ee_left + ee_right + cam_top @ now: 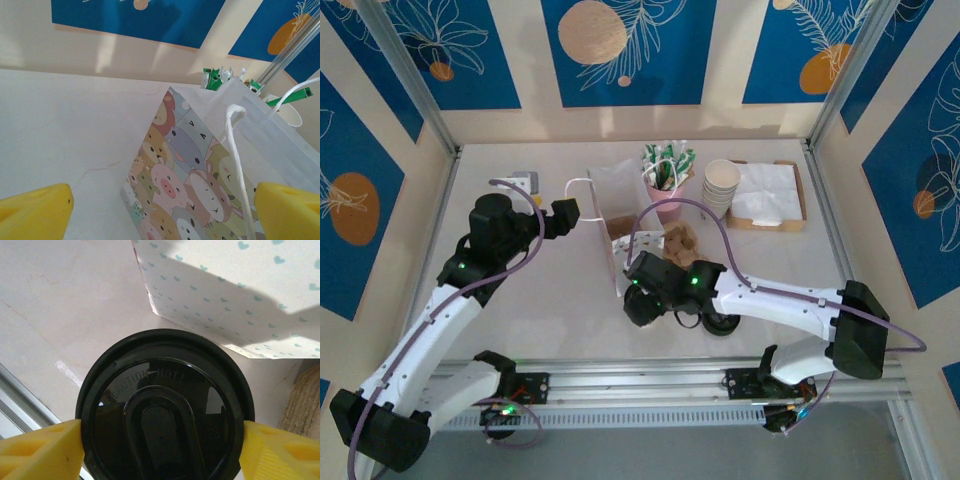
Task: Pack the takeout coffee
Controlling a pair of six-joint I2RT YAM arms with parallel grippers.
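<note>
Takeout coffee [162, 410] between jaws of right gripper [160, 452]

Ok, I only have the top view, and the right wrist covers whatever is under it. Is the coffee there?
Observer: Yes. On the right wrist view the coffee stands upright between the fingers of the right gripper.
Operator: Gripped?
Observer: The fingers sit at either edge of its black lid. I can't tell whether they press the cup.
Operator: And the left gripper?
Observer: On its wrist view the left gripper is open, with the animal-print side of the bag beyond its fingers.
</note>
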